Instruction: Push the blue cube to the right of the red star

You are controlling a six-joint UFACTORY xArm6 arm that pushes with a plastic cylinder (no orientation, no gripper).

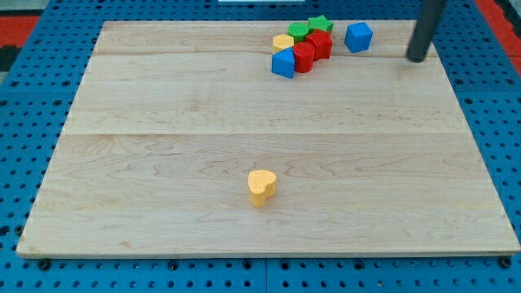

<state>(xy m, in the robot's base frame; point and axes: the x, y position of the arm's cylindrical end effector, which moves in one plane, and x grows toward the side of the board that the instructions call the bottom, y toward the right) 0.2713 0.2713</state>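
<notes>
One blue cube (358,37) sits just left of my tip (417,59)

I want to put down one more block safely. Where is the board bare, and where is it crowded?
Bare: everything left of and below the cluster, except the yellow heart. Crowded: the top, around the red star, blue cube and my tip.

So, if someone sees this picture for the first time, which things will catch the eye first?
Most striking is the tight cluster of blocks near the view's top: a red star, a green star, a red cylinder and others, with the blue cube just apart at its right. My tip stands further right. A yellow heart sits alone lower down.
</notes>
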